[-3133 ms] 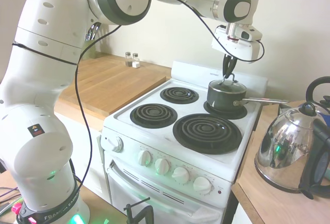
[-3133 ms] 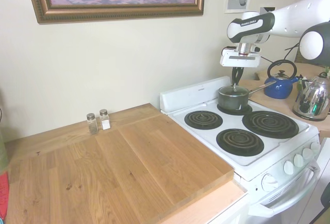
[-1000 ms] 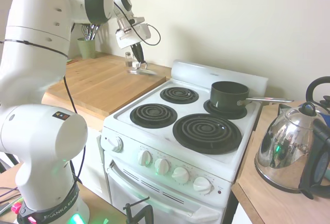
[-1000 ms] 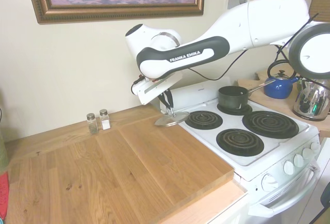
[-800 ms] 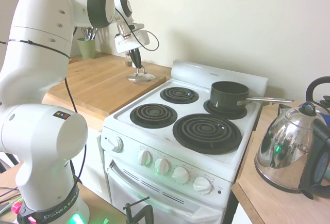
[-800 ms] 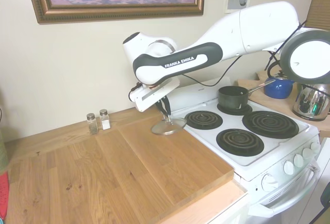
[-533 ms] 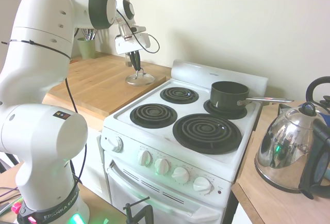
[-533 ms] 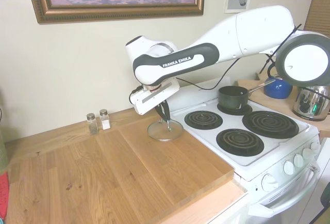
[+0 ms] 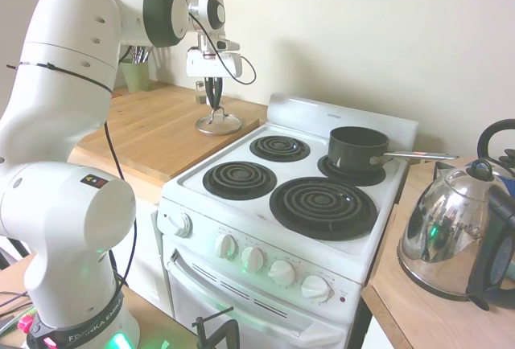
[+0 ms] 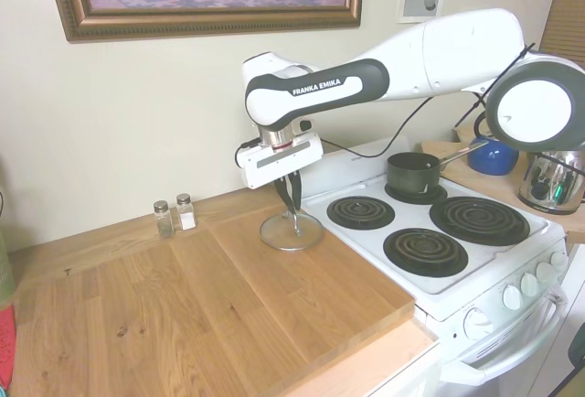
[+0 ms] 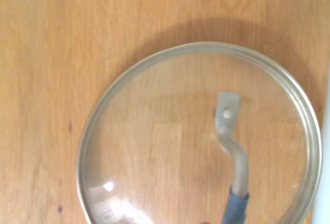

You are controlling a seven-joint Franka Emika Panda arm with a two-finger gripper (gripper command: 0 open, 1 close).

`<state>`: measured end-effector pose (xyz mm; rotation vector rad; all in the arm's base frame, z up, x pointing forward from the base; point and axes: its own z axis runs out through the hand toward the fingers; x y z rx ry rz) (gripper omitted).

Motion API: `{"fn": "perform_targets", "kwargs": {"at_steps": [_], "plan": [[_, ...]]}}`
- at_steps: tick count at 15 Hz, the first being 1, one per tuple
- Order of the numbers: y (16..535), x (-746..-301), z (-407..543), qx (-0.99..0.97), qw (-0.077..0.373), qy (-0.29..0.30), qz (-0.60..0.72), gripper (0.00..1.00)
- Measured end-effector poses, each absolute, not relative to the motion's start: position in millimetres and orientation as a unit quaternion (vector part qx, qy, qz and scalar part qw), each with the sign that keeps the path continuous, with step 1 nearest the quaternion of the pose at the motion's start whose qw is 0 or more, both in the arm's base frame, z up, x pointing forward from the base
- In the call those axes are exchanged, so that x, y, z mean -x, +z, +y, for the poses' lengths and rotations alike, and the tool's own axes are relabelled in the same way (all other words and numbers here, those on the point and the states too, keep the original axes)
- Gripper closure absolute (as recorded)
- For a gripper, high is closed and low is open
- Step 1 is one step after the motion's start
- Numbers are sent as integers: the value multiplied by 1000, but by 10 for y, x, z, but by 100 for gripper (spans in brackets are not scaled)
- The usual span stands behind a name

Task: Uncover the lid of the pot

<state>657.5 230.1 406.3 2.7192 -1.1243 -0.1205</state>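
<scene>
The small dark grey saucepan with the long silver handle [image 9: 357, 149] stands open on the rear burner of the white stove [image 9: 241, 204]. The round glass lid with the metal rim [image 10: 291, 230] lies flat on the wooden bench [image 10: 201, 296], well apart from it. My claw [image 10: 293, 209] is pinching its loop handle. Uncovering appears done; in my judgement only release and withdrawal remain.
</scene>
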Motion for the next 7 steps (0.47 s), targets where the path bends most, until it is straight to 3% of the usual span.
{"fn": "perform_targets", "kwargs": {"at_steps": [4,7], "plan": [[4073,-6596,2293,-919,95,-36,-381,0],[4299,-6642,2270,-917,80,6,-390,0]]}}
